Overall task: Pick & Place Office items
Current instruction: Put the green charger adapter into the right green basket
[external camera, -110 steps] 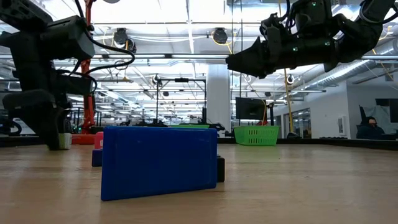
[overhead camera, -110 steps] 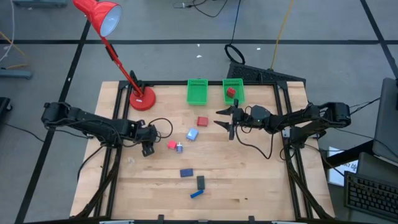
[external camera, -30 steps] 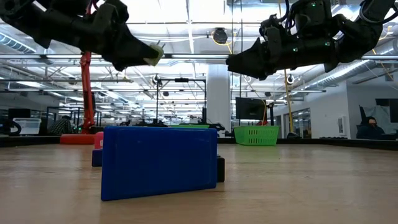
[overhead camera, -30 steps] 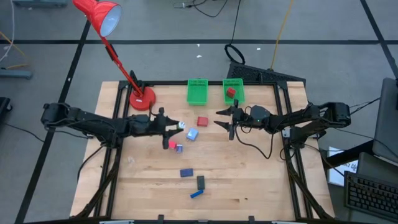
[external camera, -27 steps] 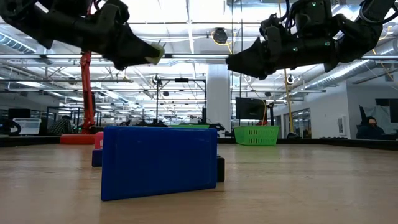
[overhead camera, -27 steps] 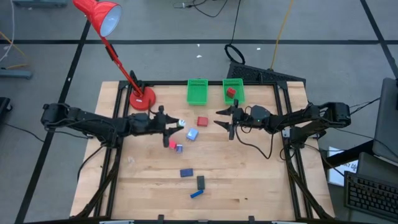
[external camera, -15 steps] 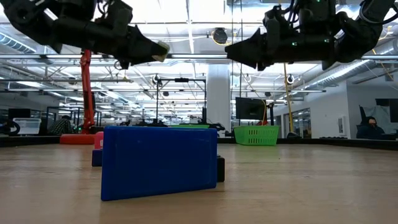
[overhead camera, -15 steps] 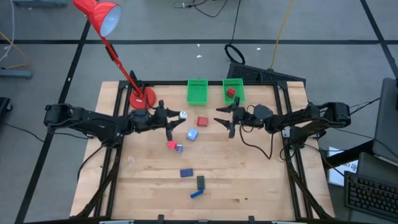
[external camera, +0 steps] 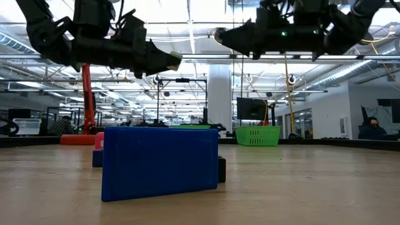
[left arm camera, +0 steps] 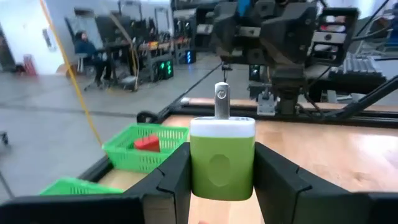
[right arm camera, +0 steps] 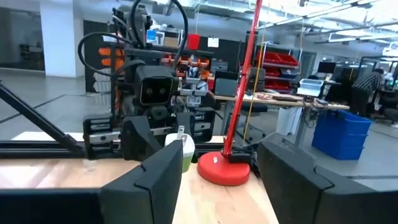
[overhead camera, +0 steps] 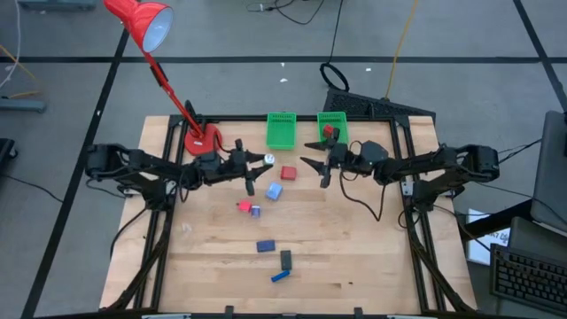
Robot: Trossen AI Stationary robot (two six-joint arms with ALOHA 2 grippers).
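From the high view, the left gripper (overhead camera: 262, 163) hangs above the table just short of the two green baskets (overhead camera: 281, 130), pinching a small pale piece between its fingertips. The right gripper (overhead camera: 312, 152) hovers facing it, beside the right basket (overhead camera: 335, 135), jaws spread with nothing in them. A red block (overhead camera: 330, 131) already lies in that right basket. On the wood below wait another red block (overhead camera: 288, 174), a pale blue cube (overhead camera: 274, 190), a small red and blue pair (overhead camera: 249, 208), and nearer the front edge a dark blue oblong (overhead camera: 265, 245), a black one (overhead camera: 286, 259) and a bright blue sliver (overhead camera: 280, 276).

Down at the low view, both arms ride high; the left gripper's tip (external camera: 169, 62) shows a pale bit clamped at its end, well clear of the big blue block (external camera: 160, 162) in the foreground.

Left wrist view is the telling one: the fingers (left arm camera: 175, 179) grip a green-and-white piece (left arm camera: 222, 156) by its flat sides, a silver tab sticking out past them. It looks like hard, smooth plastic, light, rigid, likely a touch slippery, so a hold on the broad flat faces, as here, seems the safe one rather than the thin metal tab.

Right wrist view: the right fingers (right arm camera: 158, 177) stand apart and empty, looking back at the left gripper (right arm camera: 176, 147) and its green piece, with the red lamp base (right arm camera: 223, 168) beyond.
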